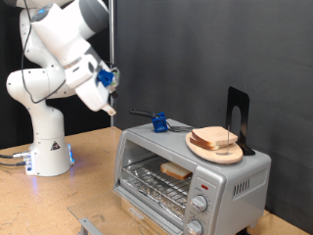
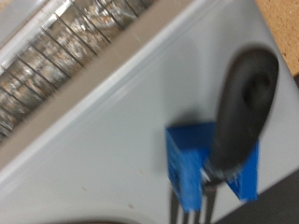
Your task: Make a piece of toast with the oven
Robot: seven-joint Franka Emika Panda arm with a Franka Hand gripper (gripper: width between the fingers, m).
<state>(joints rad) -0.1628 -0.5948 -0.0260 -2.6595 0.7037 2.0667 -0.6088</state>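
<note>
In the exterior view, your arm stood at the picture's left on the wooden tabletop (image 1: pixel 59 211), bent over so that the gripper (image 1: pixel 111 110) hung in the air, above and to the left of the oven (image 1: pixel 191 176), touching nothing. You could not tell from this angle whether the fingers were open or closed, and nothing showed between them. The oven sat at the lower right with its glass-fronted door dropped open, and the piece of toast (image 1: pixel 176 169) lay inside on the wire rack (image 1: pixel 156 178). On the oven's roof a round wooden plate (image 1: pixel 217 152) carried more bread slices (image 1: pixel 215 139), with a black stand (image 1: pixel 237 117) upright just behind it. Nearer the gripper, a black-handled tool (image 1: pixel 147 115) rested across a small blue holder (image 1: pixel 158 123) on the roof's back edge. In the wrist view, your camera looked down on the silver oven top, where the blue holder cradled the dark rounded handle of that tool, its metal part poking out beneath. The ribbed strip in the corner was the oven's wire rack. The fingers did not show in this picture.
</note>
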